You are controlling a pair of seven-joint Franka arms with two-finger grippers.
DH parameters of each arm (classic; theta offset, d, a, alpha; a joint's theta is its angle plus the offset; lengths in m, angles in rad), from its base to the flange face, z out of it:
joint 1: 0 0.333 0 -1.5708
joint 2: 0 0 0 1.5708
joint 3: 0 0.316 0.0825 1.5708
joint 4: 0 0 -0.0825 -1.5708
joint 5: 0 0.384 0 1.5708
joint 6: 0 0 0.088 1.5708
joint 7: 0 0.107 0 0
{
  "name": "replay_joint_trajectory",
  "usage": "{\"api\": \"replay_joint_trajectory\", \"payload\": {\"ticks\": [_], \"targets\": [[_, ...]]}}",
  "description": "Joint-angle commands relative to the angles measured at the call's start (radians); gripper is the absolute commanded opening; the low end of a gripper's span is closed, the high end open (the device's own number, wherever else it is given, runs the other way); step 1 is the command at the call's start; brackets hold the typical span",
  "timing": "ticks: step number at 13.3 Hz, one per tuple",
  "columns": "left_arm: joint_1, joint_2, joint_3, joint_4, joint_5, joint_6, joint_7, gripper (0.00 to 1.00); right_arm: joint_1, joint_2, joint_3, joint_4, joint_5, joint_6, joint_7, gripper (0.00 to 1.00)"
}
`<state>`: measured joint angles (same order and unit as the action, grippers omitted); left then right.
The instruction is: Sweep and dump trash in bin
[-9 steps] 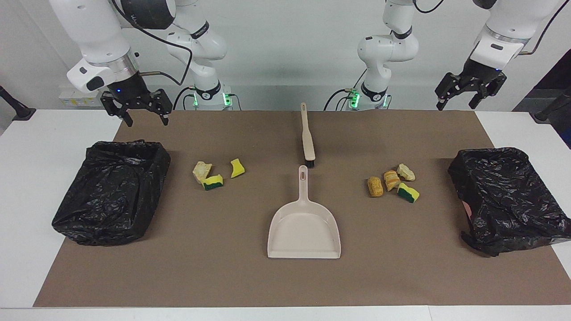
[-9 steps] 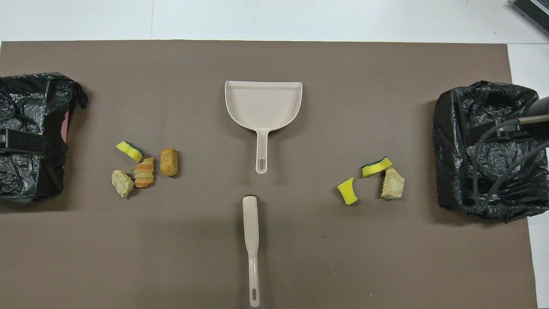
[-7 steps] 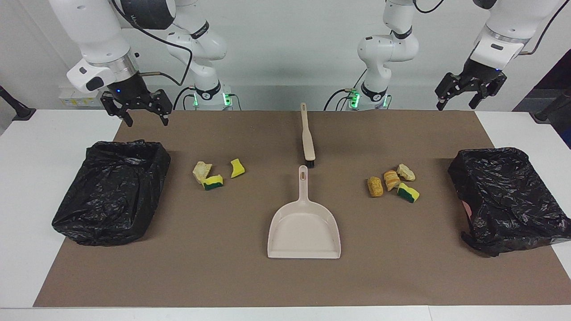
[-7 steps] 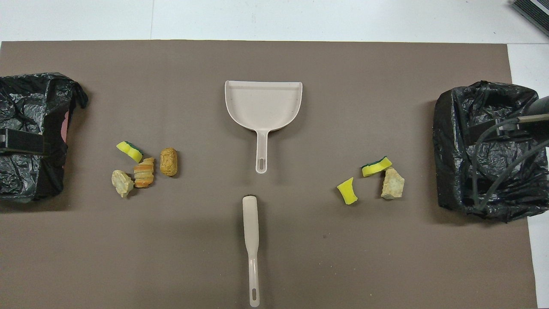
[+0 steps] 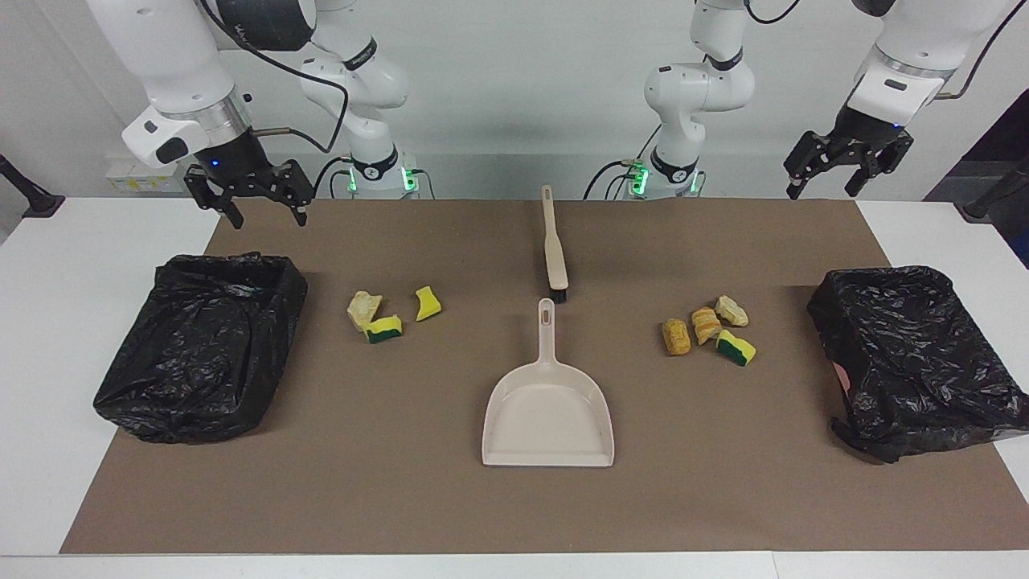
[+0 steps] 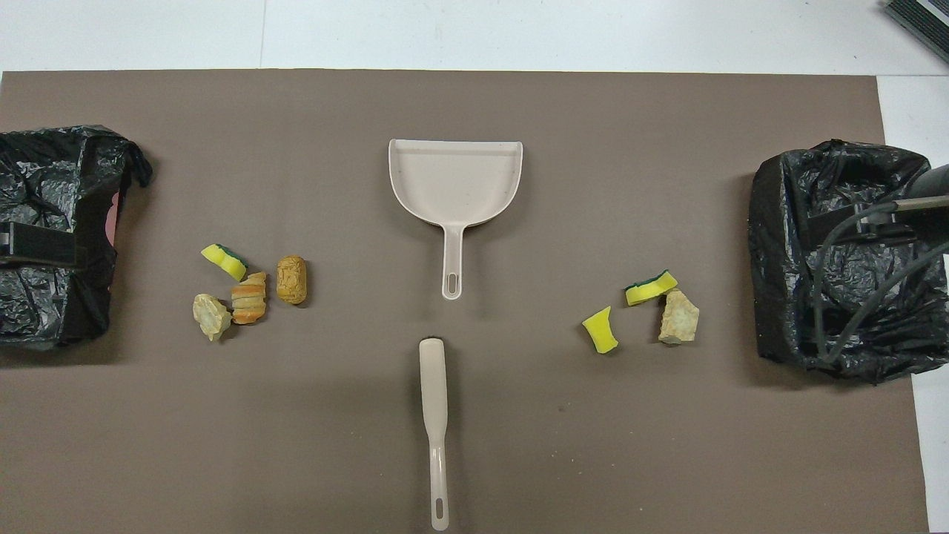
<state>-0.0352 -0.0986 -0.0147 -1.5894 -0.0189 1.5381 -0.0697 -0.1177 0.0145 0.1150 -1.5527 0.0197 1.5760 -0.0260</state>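
Note:
The trash lies in two clusters on the brown mat. Toward the right arm's end are a tan chunk [image 5: 363,309], a green-backed sponge piece [image 5: 383,328] and a yellow sponge piece [image 5: 428,304]. Toward the left arm's end are several bread-like chunks [image 5: 706,325] and one sponge piece [image 5: 735,347]. A bin lined with a black bag stands at each end of the mat [image 5: 201,346] [image 5: 908,354]. My right gripper [image 5: 268,220] hangs open and empty above the mat's edge by the right-end bin. My left gripper [image 5: 821,191] hangs open and empty above the mat's corner at the left arm's end.
A beige dustpan [image 5: 547,414] lies mid-mat, its handle pointing toward the robots. A beige brush [image 5: 554,245] lies in line with it, nearer the robots, with its dark bristles by the dustpan's handle tip. White table [image 5: 48,322] borders the mat [image 5: 386,482].
Both grippers have stayed almost still. The trash, dustpan, brush and bins have not moved.

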Motion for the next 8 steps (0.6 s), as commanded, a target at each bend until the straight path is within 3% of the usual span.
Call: {"api": "replay_joint_trajectory", "payload": {"ticks": [1,8], "targets": [[0.008,0.002,-0.004,0.012,0.000,0.004,0.008,1.00,-0.007,0.002,0.005,0.005,0.017,0.006,0.015,1.00],[-0.003,0.002,-0.004,0.012,0.000,0.004,0.007,1.00,-0.011,0.001,0.005,0.000,0.017,-0.001,0.015,1.00]]}}
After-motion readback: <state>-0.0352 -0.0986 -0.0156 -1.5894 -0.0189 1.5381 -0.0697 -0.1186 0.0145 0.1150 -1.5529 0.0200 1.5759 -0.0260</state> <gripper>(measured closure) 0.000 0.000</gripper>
